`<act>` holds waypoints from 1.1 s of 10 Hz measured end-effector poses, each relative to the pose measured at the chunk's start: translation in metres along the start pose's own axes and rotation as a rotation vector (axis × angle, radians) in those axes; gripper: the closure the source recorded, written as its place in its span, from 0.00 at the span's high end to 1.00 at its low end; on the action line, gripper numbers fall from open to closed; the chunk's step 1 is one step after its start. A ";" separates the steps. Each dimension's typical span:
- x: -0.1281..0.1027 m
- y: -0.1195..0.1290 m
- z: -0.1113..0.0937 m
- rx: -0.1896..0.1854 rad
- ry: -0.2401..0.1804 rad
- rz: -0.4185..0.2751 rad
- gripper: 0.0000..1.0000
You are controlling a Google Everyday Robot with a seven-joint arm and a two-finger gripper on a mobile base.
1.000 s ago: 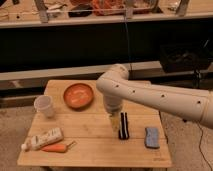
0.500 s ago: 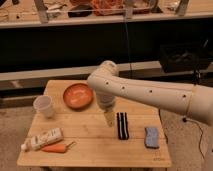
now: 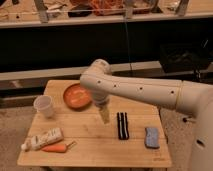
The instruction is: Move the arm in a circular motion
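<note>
Arm: the cream-white arm [image 3: 145, 92] reached in from the right edge and ran leftward above the desk. Its thick round tube carried a row of small dark holes. It bent at a rounded elbow over the middle of the desk, just right of the bowl, and from there a short part pointed down.

Desk: a light wooden desk [image 3: 95, 152] stood below the arm and carried all the small things. A dark shelf unit stood behind it.

Bowl: an orange bowl [image 3: 76, 96] sat at the back of the desk, left of centre, partly behind the elbow.

Tube: a pale tube [image 3: 42, 139] lay slantwise near the front left corner.

Cup: a white cup [image 3: 44, 106] stood upright at the left side, near the bowl but apart from it.

Black strips: a dark striped thing [image 3: 122, 125] lay front to back, just right of the hand.

Sponge: a blue sponge [image 3: 152, 137] lay near the right edge, apart from the black strips.

Carrot: a small orange carrot [image 3: 56, 148] lay just in front of the tube.

Hand: the narrow yellowish hand [image 3: 104, 115] hung pointing down over bare wood between the bowl and the black strips. It held nothing that could be seen; whether it was released or clenched could not be told.
</note>
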 end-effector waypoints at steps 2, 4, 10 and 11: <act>-0.001 -0.019 0.003 0.016 -0.002 0.007 0.80; 0.000 -0.039 0.005 0.028 0.002 0.005 0.80; 0.049 -0.068 0.007 0.048 -0.006 0.060 0.79; 0.063 -0.067 0.005 0.042 -0.019 0.083 0.72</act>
